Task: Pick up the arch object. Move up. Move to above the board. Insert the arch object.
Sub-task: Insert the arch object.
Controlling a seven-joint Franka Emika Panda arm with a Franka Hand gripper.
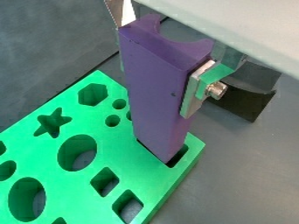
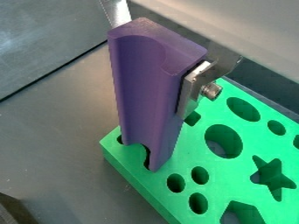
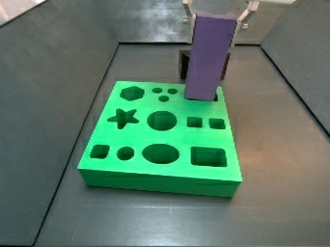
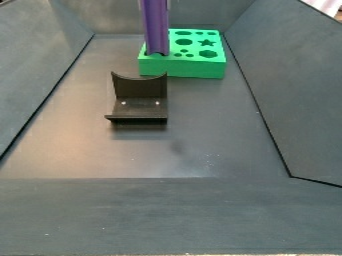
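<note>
**Purple arch object standing in a corner hole of the green board**

In a side view, the board (image 3: 149,145) lies flat on the dark floor, its top cut with a hexagon, a star, round holes and square holes. Toward its far right corner the arch object (image 3: 209,56) stands upright, its lower end at the board's top. In both wrist views that lower end sits down inside a hole at the board's edge (image 1: 176,156), with a dark gap around it. The gripper (image 1: 162,44) is at the column's upper part; one silver finger (image 1: 197,87) lies flat against its side, so the fingers are clamped on the arch object (image 2: 146,87). In a side view, the fixture (image 4: 138,98) stands on the floor near the board (image 4: 187,58), apart from it, with the purple column (image 4: 156,22) rising at the board's left end.
</note>
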